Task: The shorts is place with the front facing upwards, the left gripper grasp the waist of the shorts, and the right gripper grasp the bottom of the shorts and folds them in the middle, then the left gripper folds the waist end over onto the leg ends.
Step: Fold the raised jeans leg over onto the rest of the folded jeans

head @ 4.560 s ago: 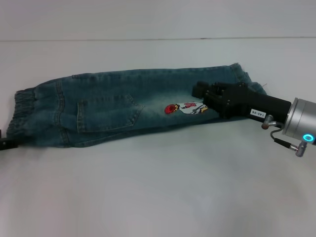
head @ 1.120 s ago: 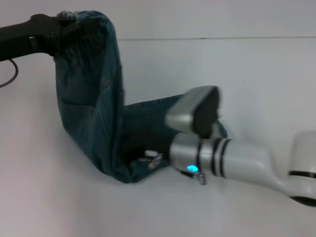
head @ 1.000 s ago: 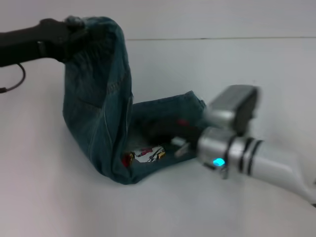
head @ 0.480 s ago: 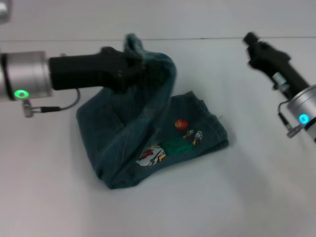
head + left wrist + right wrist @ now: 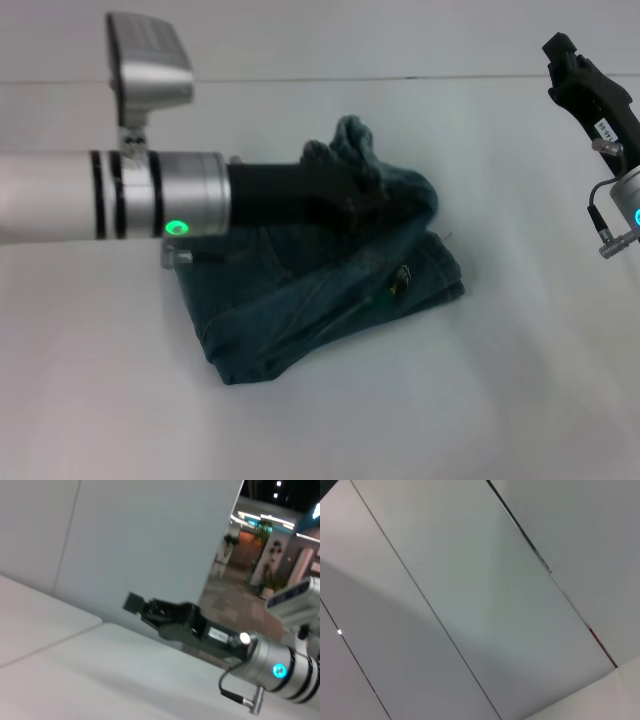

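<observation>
The waist of the shorts (image 5: 352, 152), bunched and clamped in the left gripper (image 5: 365, 200), is being held short of the leg ends (image 5: 440, 280). The right gripper (image 5: 575, 70) is being kept well apart at far right, nothing in it; jaws shut.

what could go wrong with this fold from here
The left end effector holds the ruched waist bunched above the folded denim shorts. If it lets go now, the band may land crumpled rather than flat. The waist looks short of the leg ends, so the fold may end uneven. Pulling back could drag the top layer along. The right end effector is raised, well clear.
</observation>
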Robot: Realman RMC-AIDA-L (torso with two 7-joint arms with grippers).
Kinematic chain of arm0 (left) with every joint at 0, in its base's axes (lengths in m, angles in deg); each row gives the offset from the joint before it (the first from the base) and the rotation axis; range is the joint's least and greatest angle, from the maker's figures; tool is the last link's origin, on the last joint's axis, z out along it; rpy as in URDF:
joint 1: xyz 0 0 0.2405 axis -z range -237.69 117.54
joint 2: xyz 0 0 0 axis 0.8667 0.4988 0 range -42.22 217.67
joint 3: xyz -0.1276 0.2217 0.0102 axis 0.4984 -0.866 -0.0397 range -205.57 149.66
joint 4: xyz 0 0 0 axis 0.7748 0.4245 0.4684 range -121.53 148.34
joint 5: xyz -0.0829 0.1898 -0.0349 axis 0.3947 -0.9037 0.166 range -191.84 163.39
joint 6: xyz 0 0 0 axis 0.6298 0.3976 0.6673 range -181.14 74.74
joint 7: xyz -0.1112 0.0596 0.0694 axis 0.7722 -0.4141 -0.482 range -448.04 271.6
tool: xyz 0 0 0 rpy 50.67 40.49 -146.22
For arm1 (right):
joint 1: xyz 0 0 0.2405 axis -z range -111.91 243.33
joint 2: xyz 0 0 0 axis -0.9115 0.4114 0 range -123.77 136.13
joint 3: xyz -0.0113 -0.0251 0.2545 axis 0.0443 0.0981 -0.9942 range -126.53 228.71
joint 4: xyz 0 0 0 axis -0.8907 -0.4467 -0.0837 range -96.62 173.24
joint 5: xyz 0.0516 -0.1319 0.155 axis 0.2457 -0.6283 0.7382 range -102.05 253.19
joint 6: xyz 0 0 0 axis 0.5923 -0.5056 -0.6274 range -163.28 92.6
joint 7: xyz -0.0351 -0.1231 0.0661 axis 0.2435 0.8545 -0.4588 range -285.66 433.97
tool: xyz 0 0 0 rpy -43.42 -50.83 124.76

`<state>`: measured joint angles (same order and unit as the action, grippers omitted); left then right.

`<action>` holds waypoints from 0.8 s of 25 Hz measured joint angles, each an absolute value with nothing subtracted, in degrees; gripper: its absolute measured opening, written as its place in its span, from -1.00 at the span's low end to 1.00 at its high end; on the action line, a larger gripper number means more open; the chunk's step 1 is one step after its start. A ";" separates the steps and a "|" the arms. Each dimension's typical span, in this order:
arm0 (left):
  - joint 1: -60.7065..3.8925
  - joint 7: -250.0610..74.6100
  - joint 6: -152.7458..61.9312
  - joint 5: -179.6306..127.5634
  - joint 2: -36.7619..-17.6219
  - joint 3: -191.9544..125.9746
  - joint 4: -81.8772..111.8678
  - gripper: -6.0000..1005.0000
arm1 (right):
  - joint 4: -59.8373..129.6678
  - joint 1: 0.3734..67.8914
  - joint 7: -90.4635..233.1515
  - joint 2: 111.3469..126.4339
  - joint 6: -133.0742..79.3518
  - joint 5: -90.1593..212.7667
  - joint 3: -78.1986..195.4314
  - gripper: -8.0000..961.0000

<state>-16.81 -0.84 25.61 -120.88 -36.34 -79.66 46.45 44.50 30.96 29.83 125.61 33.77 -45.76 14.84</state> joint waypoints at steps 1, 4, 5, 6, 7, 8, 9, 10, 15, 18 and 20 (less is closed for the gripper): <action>-16.36 -0.92 25.08 -120.79 -36.36 -80.32 45.65 -0.74 | 44.50 30.95 29.79 125.62 33.58 -45.76 14.75 -0.98; -15.77 -0.96 24.67 -120.31 -36.58 -81.12 44.40 -0.72 | 44.48 30.95 29.77 125.61 32.75 -45.73 14.52 -0.97; -15.78 -0.95 24.48 -119.91 -36.68 -81.21 44.26 -0.71 | 44.47 30.95 29.77 125.61 32.57 -45.73 14.49 -0.97; -15.82 -0.95 24.35 -119.63 -36.69 -81.25 44.20 -0.70 | 44.46 30.99 29.77 125.61 32.48 -45.73 14.47 -0.97; -15.88 -0.97 24.25 -119.20 -36.69 -81.35 43.93 -0.69 | 44.46 31.02 29.77 125.62 32.44 -45.72 14.46 -0.97; -15.91 -1.03 24.21 -118.89 -36.66 -81.41 43.64 -0.68 | 44.46 31.09 29.77 125.64 32.36 -45.71 14.45 -0.97; -15.92 -1.09 24.20 -118.65 -36.62 -81.42 43.44 -0.67 | 44.46 31.11 29.78 125.65 32.29 -45.71 14.44 -0.97; -15.97 -1.20 24.19 -118.43 -36.61 -81.44 43.27 -0.66 | 44.46 31.11 29.79 125.65 32.20 -45.71 14.44 -0.97; -16.29 -1.55 24.22 -117.13 -36.71 -81.48 43.05 -0.29 | 44.46 31.09 29.81 125.80 31.37 -45.72 14.60 -0.97; -16.77 -2.98 24.17 -114.75 -36.72 -81.51 42.40 -0.07 | 44.46 31.03 29.84 125.93 31.00 -45.91 14.74 -0.97; -17.09 -4.30 24.17 -113.07 -36.72 -81.53 41.75 0.07 | 44.46 31.08 29.94 125.97 30.99 -46.00 14.78 -0.97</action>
<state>-17.09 -4.30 24.17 -113.07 -36.72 -81.53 41.75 44.46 31.08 29.94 125.97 30.99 -46.00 14.78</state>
